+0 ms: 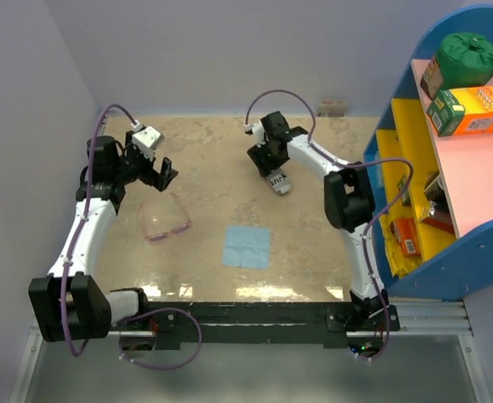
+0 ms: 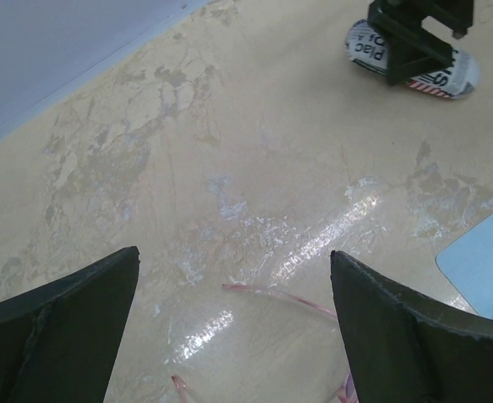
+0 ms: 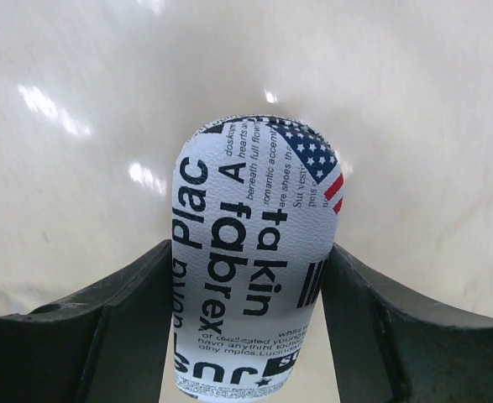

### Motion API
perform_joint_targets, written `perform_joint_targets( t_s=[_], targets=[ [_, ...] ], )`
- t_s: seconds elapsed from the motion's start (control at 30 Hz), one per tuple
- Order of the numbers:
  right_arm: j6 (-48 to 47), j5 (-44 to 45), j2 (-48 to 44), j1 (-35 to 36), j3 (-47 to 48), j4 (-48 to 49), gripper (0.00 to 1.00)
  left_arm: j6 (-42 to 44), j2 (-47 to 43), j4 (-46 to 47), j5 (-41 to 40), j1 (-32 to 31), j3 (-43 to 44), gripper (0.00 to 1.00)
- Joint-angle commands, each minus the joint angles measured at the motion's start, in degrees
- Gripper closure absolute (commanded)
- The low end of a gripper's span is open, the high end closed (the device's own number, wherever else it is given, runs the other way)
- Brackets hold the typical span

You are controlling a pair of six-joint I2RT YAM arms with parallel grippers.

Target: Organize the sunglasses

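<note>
Pink-purple sunglasses (image 1: 164, 220) lie flat on the beige desk (image 1: 330, 252), to the left of the light blue cloth (image 1: 247, 246) and clear of its edge. The left fingers (image 2: 103, 294) hang over the desk just beyond the sunglasses, farther left of the cloth, spread wide with nothing between them; in the wrist view both thin pink arms of the frame show on the desk below the gap. Beyond the cloth, toward the back wall and slightly right, the right fingers (image 3: 158, 277) press against both long sides of the oblong case (image 3: 246, 252), printed with black lettering and a flag, which rests on the desk. A blue and yellow shelf (image 1: 397, 151) stands well to the right of the cloth.
</note>
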Motion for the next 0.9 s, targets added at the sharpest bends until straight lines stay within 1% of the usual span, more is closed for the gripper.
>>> perform_joint_targets(
  t_s=[0.0,0.03,0.1,0.13,0.3,0.33,0.4,0.43,0.5,0.53,0.6,0.63,0.7,0.87],
  targets=[
    [-1.68,-3.18,6.31,1.94,13.40,-4.32,0.62,-0.30,-0.39,3.11,0.44,-0.23,-0.97,0.00],
    [-1.60,-3.09,8.15,2.56,16.03,-4.14,0.61,-0.39,-0.39,3.11,0.44,-0.32,-0.79,0.00],
    [-1.94,-2.83,9.48,3.96,17.45,-3.44,0.60,-0.30,-0.39,3.19,0.36,-0.23,-0.88,0.00],
    [-2.03,-2.65,10.18,4.40,17.89,-3.09,0.57,-0.39,-0.39,3.11,0.35,-0.23,-0.88,0.00],
    [-2.56,-1.77,10.37,6.60,16.41,-1.16,0.51,-0.47,-0.30,3.28,0.44,-0.23,-1.14,0.00],
    [-2.47,-1.86,10.10,6.61,15.27,-0.72,0.46,-0.47,-0.30,3.37,0.53,-0.23,-1.14,0.00],
    [-2.56,-1.86,8.70,6.52,13.95,0.42,0.40,-0.47,-0.21,3.28,0.53,-0.23,-1.23,0.00],
    [-2.82,-1.77,8.09,6.52,12.46,0.86,0.34,-0.47,-0.30,3.28,0.53,-0.23,-1.23,0.00],
    [-3.70,-2.47,5.81,6.52,10.79,2.09,0.29,-0.39,-0.30,3.28,0.62,-0.32,-1.32,0.00],
    [-4.05,-2.82,5.01,6.52,9.30,2.18,0.24,-0.39,-0.30,3.28,0.62,-0.23,-1.32,0.00],
    [-4.75,-3.79,3.17,6.52,7.97,1.84,0.20,-0.47,-0.39,3.46,0.62,-0.23,-1.41,0.00],
    [-5.19,-4.23,2.55,6.52,6.57,1.49,0.14,-0.39,-0.30,3.37,0.62,-0.23,-1.41,0.00],
    [-6.07,-4.32,0.36,6.52,4.99,1.22,0.08,-0.47,-0.30,3.54,0.79,-0.23,-1.49,0.00],
    [-6.08,-5.37,-4.22,6.43,-1.43,3.15,0.06,-0.65,-0.21,3.81,1.23,-0.23,-1.76,0.00]
  ],
)
